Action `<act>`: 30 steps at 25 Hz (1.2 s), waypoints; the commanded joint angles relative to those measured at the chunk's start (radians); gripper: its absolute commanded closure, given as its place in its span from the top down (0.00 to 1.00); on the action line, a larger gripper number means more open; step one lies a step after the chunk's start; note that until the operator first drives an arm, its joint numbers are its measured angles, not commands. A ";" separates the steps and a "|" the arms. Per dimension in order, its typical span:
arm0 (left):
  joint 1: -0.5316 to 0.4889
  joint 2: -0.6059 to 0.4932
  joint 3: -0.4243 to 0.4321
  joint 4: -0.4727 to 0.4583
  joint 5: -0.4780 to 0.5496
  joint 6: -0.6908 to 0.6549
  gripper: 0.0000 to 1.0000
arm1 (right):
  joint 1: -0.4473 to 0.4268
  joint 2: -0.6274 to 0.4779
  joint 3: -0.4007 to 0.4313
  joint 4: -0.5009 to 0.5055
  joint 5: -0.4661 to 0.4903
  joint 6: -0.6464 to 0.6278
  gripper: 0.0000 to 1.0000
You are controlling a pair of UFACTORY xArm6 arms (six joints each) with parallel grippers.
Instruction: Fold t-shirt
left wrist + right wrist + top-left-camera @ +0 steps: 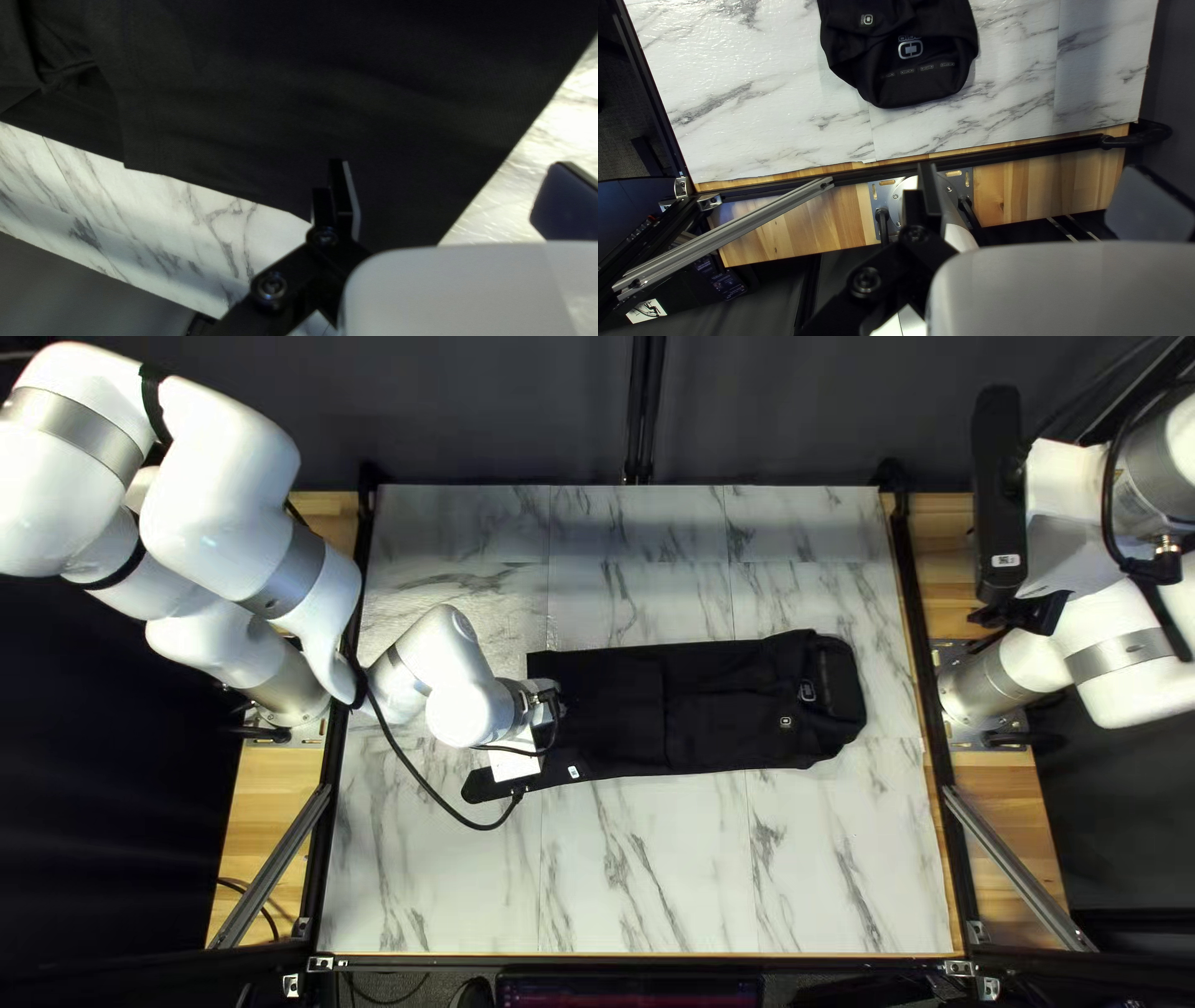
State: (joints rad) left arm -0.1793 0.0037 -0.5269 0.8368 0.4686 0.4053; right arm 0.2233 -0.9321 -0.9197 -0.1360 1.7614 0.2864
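The black t-shirt (722, 709) is lying on the marbled table (647, 871) as a long strip, its sides seemingly folded in. The left gripper (451, 163) is hanging over the shirt's hem end, fingers spread, grasping nothing. The coming step is probably asking for a hem-to-collar fold: gripping every layer near the edge, lifting low, laying the hem down squarely. A single-layer pinch would be risking a skewed strip. Beyond the shirt's collar end, the right gripper (1036, 167) is waiting, jaws parted and holding nothing. A pale logo (910, 48), a smaller emblem (866, 19) and a broken row of tiny marks (918, 68) are showing on the shirt's collar end.
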 commanded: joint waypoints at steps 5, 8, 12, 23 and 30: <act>0.002 -0.005 0.018 0.024 -0.021 -0.029 0.77 | 0.000 0.000 0.000 0.000 0.000 0.000 1.00; 0.013 0.008 0.021 0.049 -0.040 -0.051 0.52 | 0.000 0.000 0.000 0.000 0.000 0.000 1.00; 0.018 0.010 0.025 0.063 -0.053 -0.063 0.72 | 0.000 0.000 0.000 0.000 0.000 0.000 1.00; 0.022 0.016 0.020 0.074 -0.059 -0.067 0.00 | 0.000 0.000 0.000 0.000 0.000 0.000 1.00; -0.030 -0.063 0.049 -0.001 0.006 -0.027 0.00 | 0.000 0.000 0.000 0.000 0.000 0.000 1.00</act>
State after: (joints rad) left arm -0.1835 -0.0209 -0.4924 0.8724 0.4409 0.3593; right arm 0.2233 -0.9321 -0.9197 -0.1360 1.7614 0.2864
